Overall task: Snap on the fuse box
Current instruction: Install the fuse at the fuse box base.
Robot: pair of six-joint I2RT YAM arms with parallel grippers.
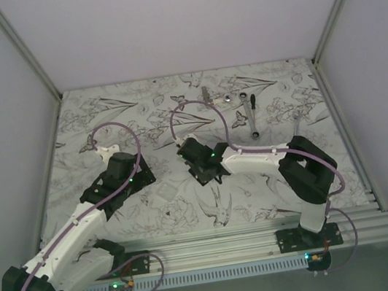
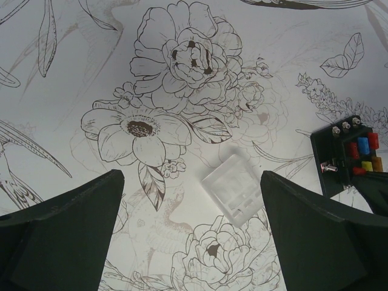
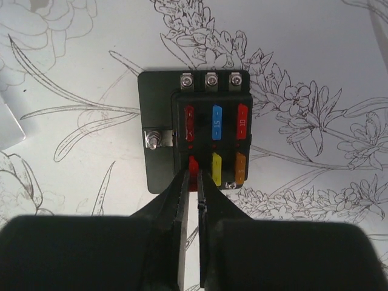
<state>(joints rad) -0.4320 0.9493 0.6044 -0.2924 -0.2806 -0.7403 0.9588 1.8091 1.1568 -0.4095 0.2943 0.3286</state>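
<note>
Silver ratchet wrench (image 1: pixel 250 116) lies far back on the table (image 1: pixel 183 214) from above. Left wrist: left gripper (image 2: pixel 191 182) spread wide, clear plastic cover (image 2: pixel 233 193) lying between its fingers, fuse box (image 2: pixel 330 145) off right. Right wrist: right gripper (image 3: pixel 193 176) pinched nearly closed at the fuse box's near edge; fuses read 15 and 10.

Black fuse box (image 3: pixel 159 130) flat on flower-printed worktop (image 3: pixel 315 54). Three screws (image 3: pixel 211 79) along far edge, metal stud (image 3: pixel 154 139) on left side. Far fuse row: red, blue fuse (image 3: pixel 216 122), red. Near row: red fuse (image 3: pixel 193 162), yellow fuse (image 3: pixel 216 165), orange fuse (image 3: pixel 240 167). Right gripper (image 3: pixel 197 176) fingers (image 3: pixel 176 200) nearly together, thin slit between, tips at near red fuse. Pale object corner (image 3: pixel 7 127) at left edge.
</note>
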